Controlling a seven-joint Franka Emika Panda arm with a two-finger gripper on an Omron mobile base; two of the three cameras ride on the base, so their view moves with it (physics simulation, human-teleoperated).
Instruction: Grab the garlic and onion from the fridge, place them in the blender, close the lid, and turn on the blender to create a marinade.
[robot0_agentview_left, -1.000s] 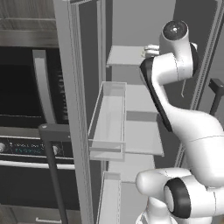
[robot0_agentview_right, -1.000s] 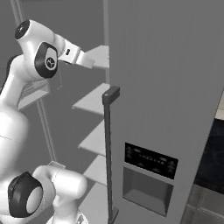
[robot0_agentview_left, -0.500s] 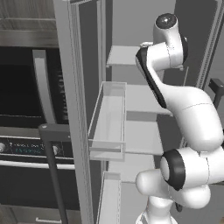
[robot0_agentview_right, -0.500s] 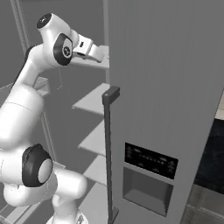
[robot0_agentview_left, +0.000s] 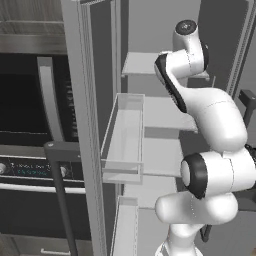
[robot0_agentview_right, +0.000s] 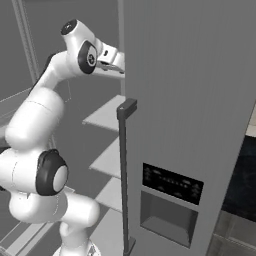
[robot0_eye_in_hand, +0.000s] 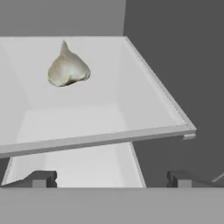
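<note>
In the hand view the garlic (robot0_eye_in_hand: 68, 70) lies at eleven o'clock on a white fridge (robot0_agentview_right: 190, 100) shelf (robot0_eye_in_hand: 144, 100). The tool (robot0_eye_in_hand: 109, 178) hangs below at six, spread wide and empty. Fetching the garlic is underway; next it likely must advance, straddle the bulb and pinch.

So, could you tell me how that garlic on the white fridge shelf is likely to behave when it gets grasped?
The garlic looks rounded with a tapering tip, so it may roll or pivot if nudged off-centre. Its bulging sides could slip between the open gripper fingers. It lies alone on the flat shelf, so nothing would stop it sliding.
</note>
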